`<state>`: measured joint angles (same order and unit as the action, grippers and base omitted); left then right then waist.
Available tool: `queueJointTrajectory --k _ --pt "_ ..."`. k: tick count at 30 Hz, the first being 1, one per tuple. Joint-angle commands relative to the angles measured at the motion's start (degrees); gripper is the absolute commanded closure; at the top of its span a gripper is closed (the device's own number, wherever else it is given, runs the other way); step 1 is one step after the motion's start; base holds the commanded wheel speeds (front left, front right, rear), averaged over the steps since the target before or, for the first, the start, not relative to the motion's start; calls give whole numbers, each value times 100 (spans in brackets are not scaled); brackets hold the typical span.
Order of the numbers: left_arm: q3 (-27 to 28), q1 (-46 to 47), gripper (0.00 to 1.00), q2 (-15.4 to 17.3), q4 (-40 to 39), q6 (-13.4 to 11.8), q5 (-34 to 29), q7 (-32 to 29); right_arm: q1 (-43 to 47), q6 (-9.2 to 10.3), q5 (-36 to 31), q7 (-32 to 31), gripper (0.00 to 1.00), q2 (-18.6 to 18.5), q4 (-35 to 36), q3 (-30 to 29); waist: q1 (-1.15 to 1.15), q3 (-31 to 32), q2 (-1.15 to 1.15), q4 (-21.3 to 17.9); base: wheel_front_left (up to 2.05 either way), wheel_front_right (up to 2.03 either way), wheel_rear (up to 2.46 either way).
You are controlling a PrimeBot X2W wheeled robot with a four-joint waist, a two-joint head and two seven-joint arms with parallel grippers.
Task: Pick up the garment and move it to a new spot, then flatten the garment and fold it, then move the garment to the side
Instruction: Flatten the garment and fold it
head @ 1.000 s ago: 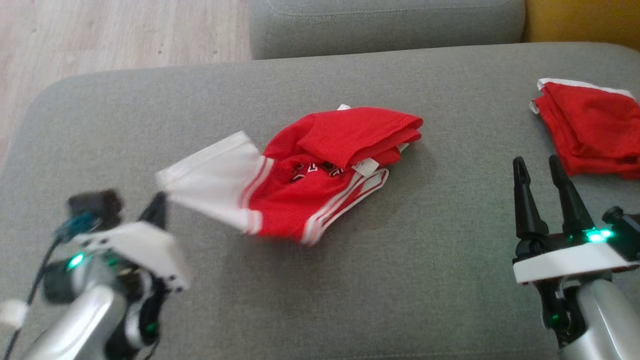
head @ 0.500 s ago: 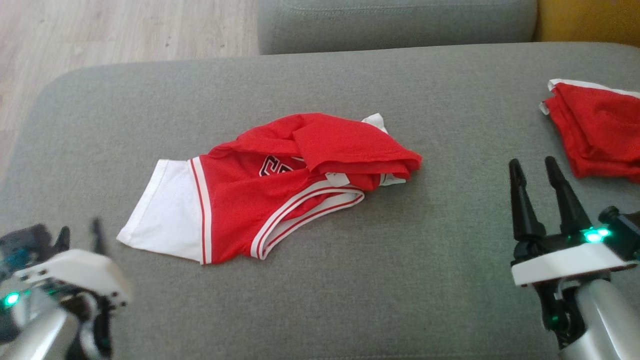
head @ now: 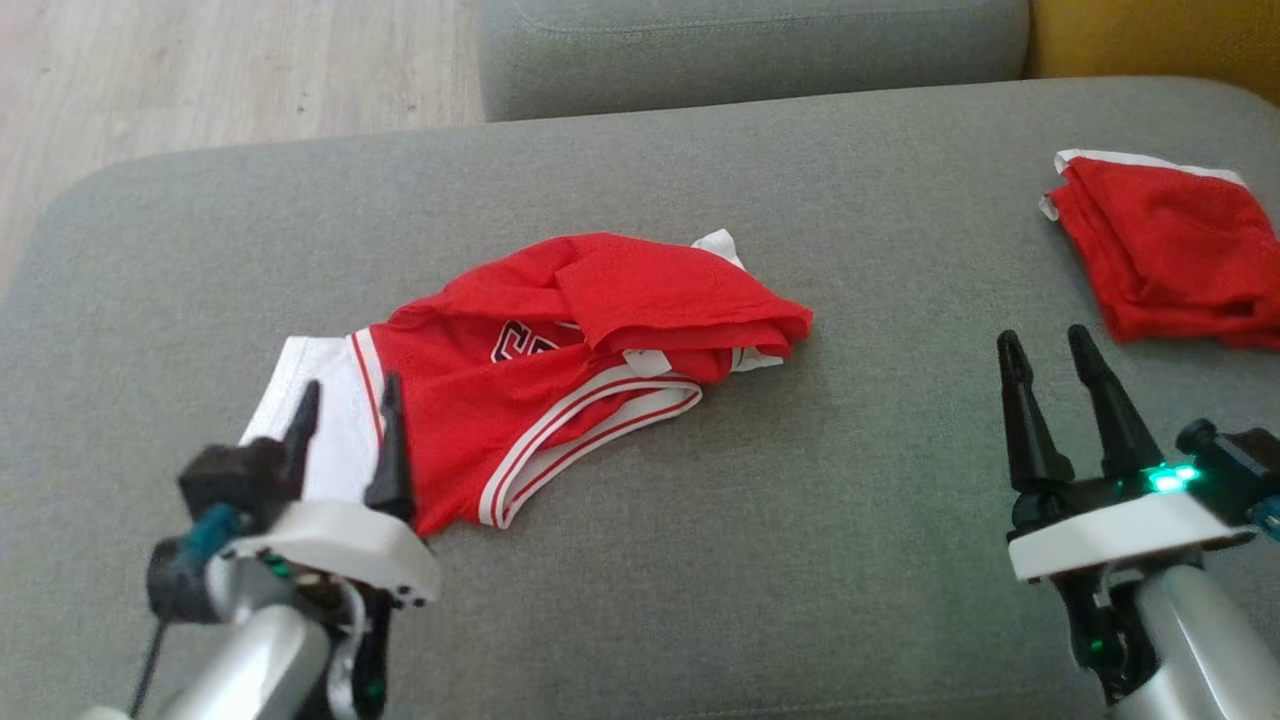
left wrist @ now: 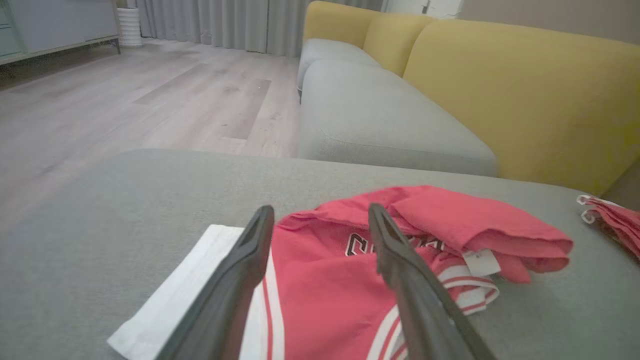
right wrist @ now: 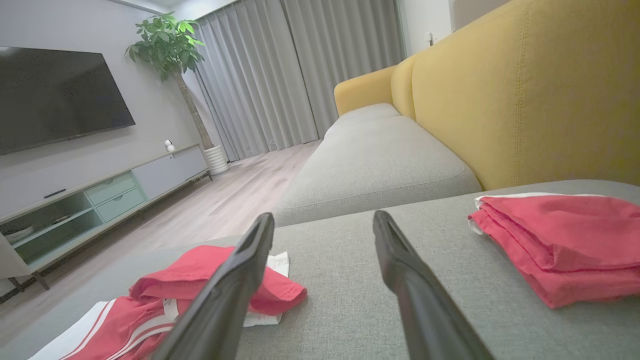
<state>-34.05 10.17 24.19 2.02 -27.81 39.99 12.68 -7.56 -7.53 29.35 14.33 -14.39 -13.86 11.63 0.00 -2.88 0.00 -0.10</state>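
Observation:
A red garment (head: 560,370) with white trim and a white band lies crumpled in the middle of the grey cushion (head: 800,560); it also appears in the left wrist view (left wrist: 350,280) and the right wrist view (right wrist: 200,285). My left gripper (head: 345,400) stands open just before its white left end, fingers apart with nothing between them (left wrist: 320,220). My right gripper (head: 1040,345) hovers open over bare cushion to the right of the garment (right wrist: 322,222).
A second red cloth (head: 1165,245), folded, lies at the cushion's far right edge (right wrist: 560,240). Another grey seat (head: 750,45) and a yellow sofa back (left wrist: 525,90) stand beyond. Wooden floor (head: 200,70) lies past the cushion's left edge.
My left gripper has let go of the garment's white end and opened; the garment dropped flat onto the cushion. The left arm swung out left, then came back in front of the white end. The right arm kept still.

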Motion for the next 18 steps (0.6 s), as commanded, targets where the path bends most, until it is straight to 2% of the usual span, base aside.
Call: queueJointTrajectory --k 1,7,11,14,18 --pt "156 328 0 41 -99 -11 -83 69 -151 4 55 27 0 -76 155 132 0 -38 0 -31 0 0 0" --pt "26 398 0 -178 199 131 -104 119 -188 4 55 2 0 -203 156 249 0 -45 0 56 0 0 0" --pt "-41 458 0 -265 319 208 -91 118 -505 4 112 -238 0 -362 264 685 0 -74 0 256 0 0 0" --pt "-106 508 0 -384 383 258 -70 117 -1012 4 192 -618 0 -491 356 1216 0 -122 0 482 0 0 0" --pt "-233 612 0 -575 533 370 -70 127 -1792 4 291 -1584 0 -548 27 1967 0 -197 0 875 0 0 0"
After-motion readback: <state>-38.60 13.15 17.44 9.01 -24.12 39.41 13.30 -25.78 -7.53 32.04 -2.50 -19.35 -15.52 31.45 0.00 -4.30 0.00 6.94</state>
